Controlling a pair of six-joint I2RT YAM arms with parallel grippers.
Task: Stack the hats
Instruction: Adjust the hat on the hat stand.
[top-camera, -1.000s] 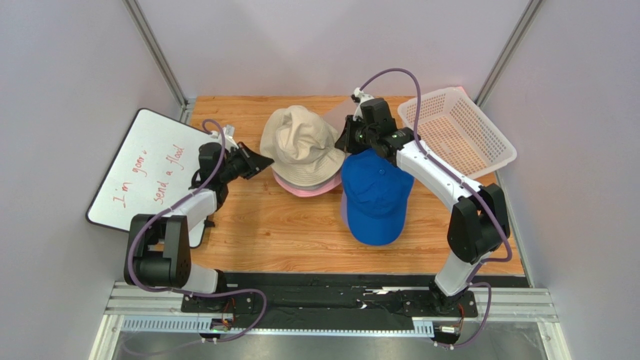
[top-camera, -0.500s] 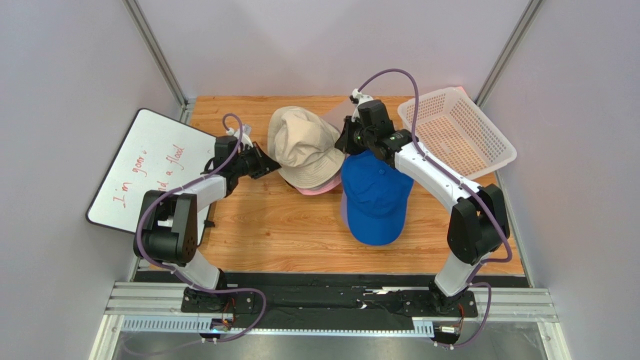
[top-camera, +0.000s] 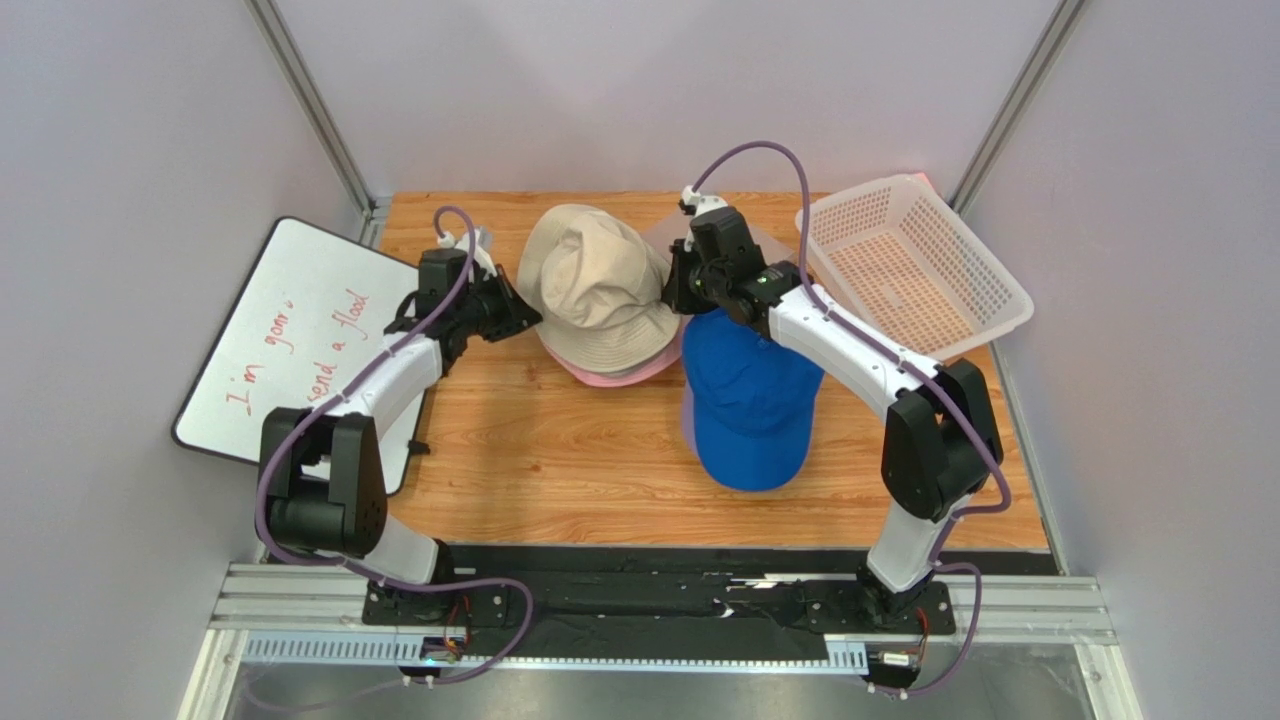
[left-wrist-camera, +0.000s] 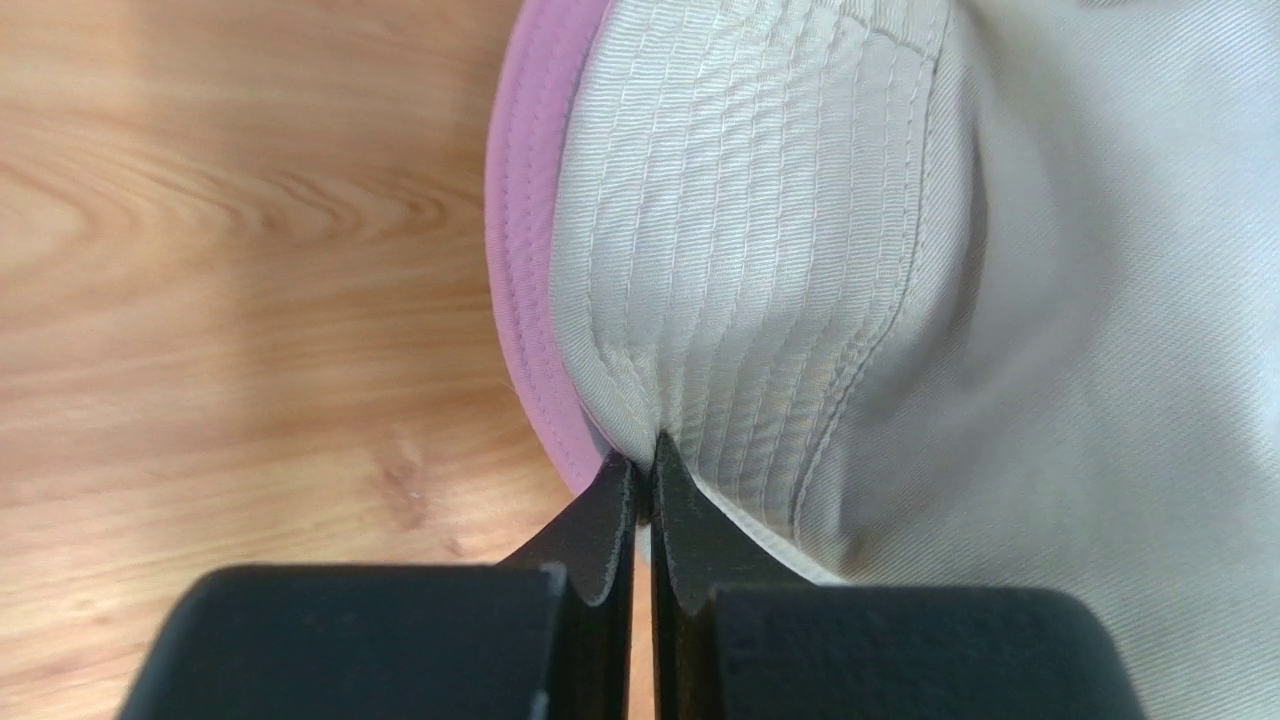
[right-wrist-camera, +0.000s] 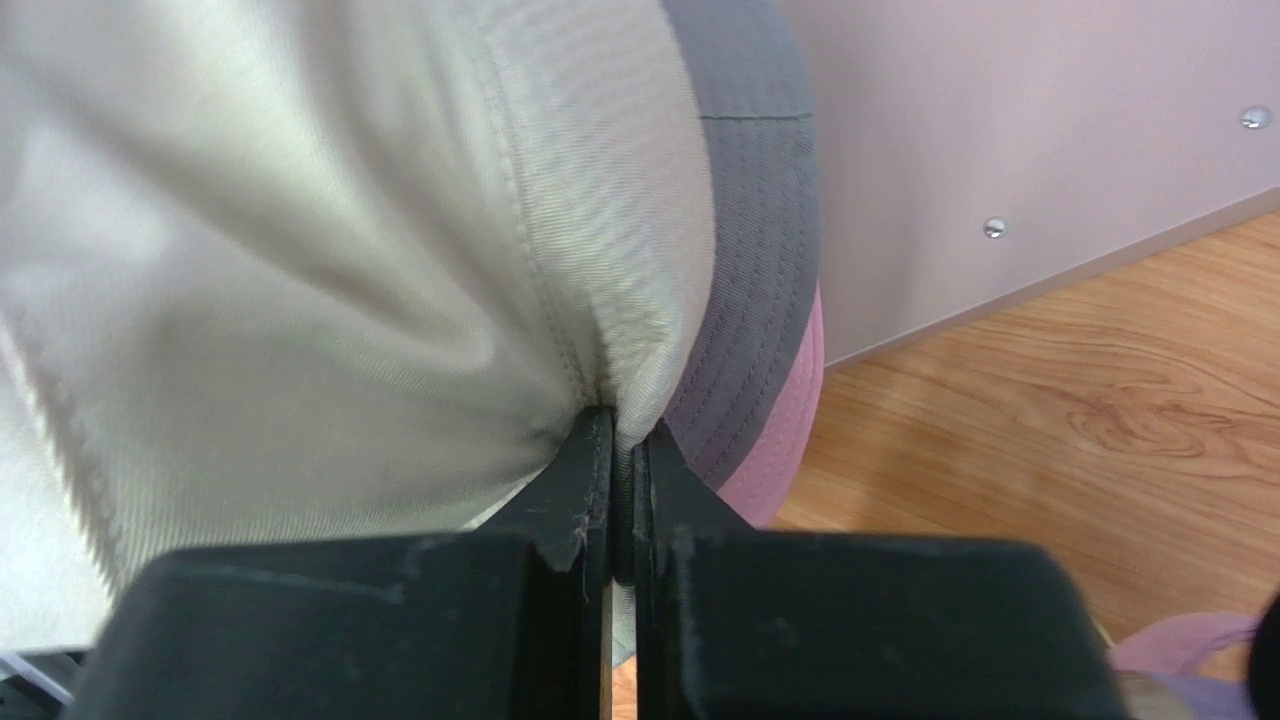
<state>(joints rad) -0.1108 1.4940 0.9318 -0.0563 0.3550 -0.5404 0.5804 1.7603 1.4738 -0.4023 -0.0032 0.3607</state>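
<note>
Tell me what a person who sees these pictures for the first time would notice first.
The beige bucket hat at the far middle of the table draws the eye first: the left pincer and the right pincer each pinch its brim from opposite sides, over a pink hat. Next come the bright blue cap lying just right of it and the white mesh basket at the far right corner.

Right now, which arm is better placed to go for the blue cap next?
Probably right. The right claw pinches the brim of the beige hat beside the blue cap; the left claw holds the opposite brim, across the hat from it.
</note>
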